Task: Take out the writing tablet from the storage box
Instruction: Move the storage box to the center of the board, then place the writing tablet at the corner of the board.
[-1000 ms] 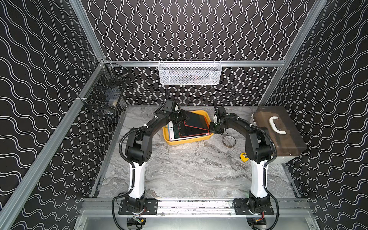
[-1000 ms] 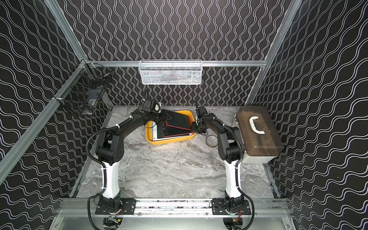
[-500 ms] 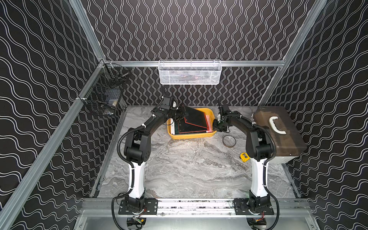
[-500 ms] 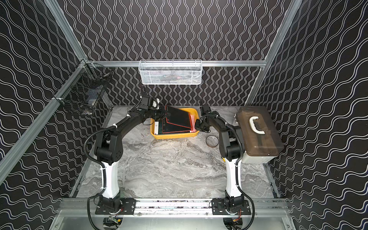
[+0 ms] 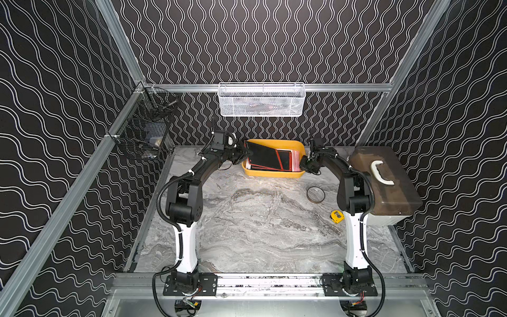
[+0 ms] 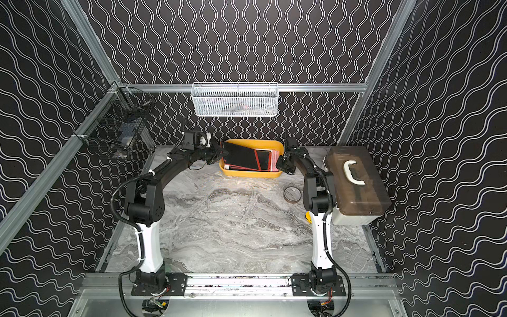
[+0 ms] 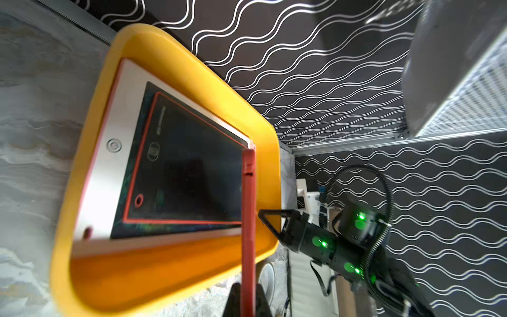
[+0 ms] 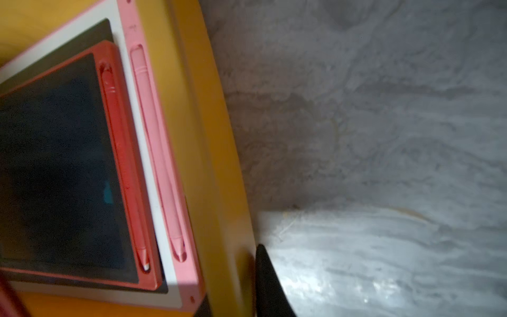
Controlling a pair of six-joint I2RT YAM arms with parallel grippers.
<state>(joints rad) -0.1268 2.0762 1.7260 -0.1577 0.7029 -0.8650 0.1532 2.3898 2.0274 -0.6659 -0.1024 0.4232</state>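
Clenched in left gripper point(image 5: 245, 153): one end of red-edged writing tablet point(image 5: 262, 157), tilted, sloping away from gripper, low end over yellow storage box point(image 5: 274, 174). Edge-on between fingers point(image 7: 234, 304) in left wrist view. Below, inside box: second red tablet point(image 8: 68, 164) on pink-white tablet point(image 8: 164, 164). Pinched by right gripper point(image 5: 304, 162): box rim, end opposite left gripper. Nearer robot base than right gripper, on worktop point(image 5: 260, 225): grey ring point(image 5: 315, 194), yellow tape measure point(image 5: 337, 216).
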